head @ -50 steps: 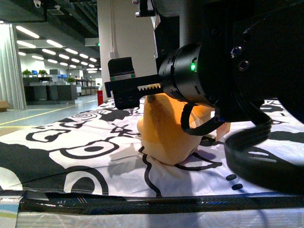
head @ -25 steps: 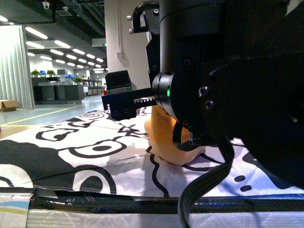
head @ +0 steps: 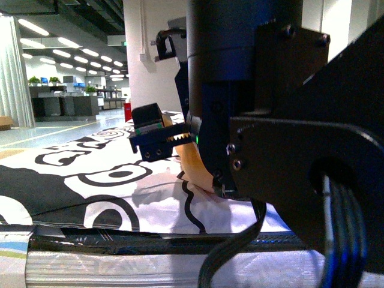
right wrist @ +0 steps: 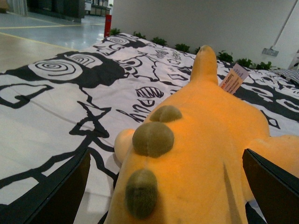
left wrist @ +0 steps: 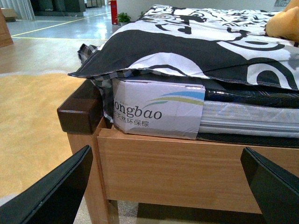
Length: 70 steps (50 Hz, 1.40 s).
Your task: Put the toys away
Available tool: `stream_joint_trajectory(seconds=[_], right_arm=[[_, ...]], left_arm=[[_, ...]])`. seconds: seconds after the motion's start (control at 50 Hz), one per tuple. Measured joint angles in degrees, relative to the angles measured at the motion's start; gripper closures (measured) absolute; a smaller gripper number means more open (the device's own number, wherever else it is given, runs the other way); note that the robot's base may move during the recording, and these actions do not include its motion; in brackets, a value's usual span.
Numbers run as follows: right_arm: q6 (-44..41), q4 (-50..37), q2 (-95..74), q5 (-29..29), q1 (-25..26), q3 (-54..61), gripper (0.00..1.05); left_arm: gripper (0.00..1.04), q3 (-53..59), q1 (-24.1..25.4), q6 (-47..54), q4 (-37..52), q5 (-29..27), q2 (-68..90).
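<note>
The right arm (head: 258,90) had swung closer, hiding most of the fuzzy orange plush toy (head: 191,168); both jaws gaped wide.

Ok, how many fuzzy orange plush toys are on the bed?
1. The fuzzy orange plush toy lies on the black-and-white patterned bedspread; the black robot arm could hide others.

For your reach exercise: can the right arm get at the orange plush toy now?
Probably yes: the right gripper is open and the plush toy lies just ahead between its fingers, nothing blocking.
</note>
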<state>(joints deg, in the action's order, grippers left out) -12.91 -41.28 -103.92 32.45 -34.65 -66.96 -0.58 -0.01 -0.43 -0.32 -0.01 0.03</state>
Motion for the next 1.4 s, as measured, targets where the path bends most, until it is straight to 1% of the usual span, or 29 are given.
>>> stream_joint_trajectory(seconds=[0.28, 0.32, 0.4, 0.5, 0.6, 0.68, 0.799, 0.919, 1.059, 1.239, 1.279, 1.319, 1.399], right_arm=[[-0.5, -0.5, -2.4, 0.8, 1.6, 1.2, 0.07], [-0.4, -0.6, -2.4, 1.2, 1.8, 1.3, 0.09], [-0.1, -0.6, -2.4, 1.7, 2.3, 1.7, 0.2], [1.4, -0.5, -2.4, 1.5, 2.9, 2.1, 0.38], [2.5, -0.3, -1.3, 0.1, 3.5, 2.8, 0.57], [4.4, 1.5, 0.1, -1.3, 4.2, 2.9, 0.69], [7.5, 5.2, 2.4, -3.5, 5.1, 2.9, 0.81], [8.9, 7.2, 4.9, -6.1, 6.1, 2.6, 0.91], [10.1, 9.7, 8.1, -10.1, 7.7, 1.7, 0.95], [12.0, 14.0, 14.3, -17.7, 12.2, -0.6, 0.96], [12.6, 15.0, 15.9, -19.8, 13.5, -0.8, 0.96], [13.9, 16.5, 18.5, -23.6, 16.0, -0.8, 0.96], [16.5, 18.5, 21.7, -28.5, 19.2, -0.8, 0.96]], left_arm=[[0.06, 0.0, 0.0, 0.0, 0.0, 0.0, 0.0], [0.06, 0.0, 0.0, 0.0, 0.0, 0.0, 0.0], [0.06, 0.0, 0.0, 0.0, 0.0, 0.0, 0.0], [0.06, 0.0, 0.0, 0.0, 0.0, 0.0, 0.0], [0.06, 0.0, 0.0, 0.0, 0.0, 0.0, 0.0], [0.06, 0.0, 0.0, 0.0, 0.0, 0.0, 0.0], [0.06, 0.0, 0.0, 0.0, 0.0, 0.0, 0.0], [0.06, 0.0, 0.0, 0.0, 0.0, 0.0, 0.0], [0.06, 0.0, 0.0, 0.0, 0.0, 0.0, 0.0], [0.06, 0.0, 0.0, 0.0, 0.0, 0.0, 0.0], [0.06, 0.0, 0.0, 0.0, 0.0, 0.0, 0.0], [0.06, 0.0, 0.0, 0.0, 0.0, 0.0, 0.0], [0.06, 0.0, 0.0, 0.0, 0.0, 0.0, 0.0]])
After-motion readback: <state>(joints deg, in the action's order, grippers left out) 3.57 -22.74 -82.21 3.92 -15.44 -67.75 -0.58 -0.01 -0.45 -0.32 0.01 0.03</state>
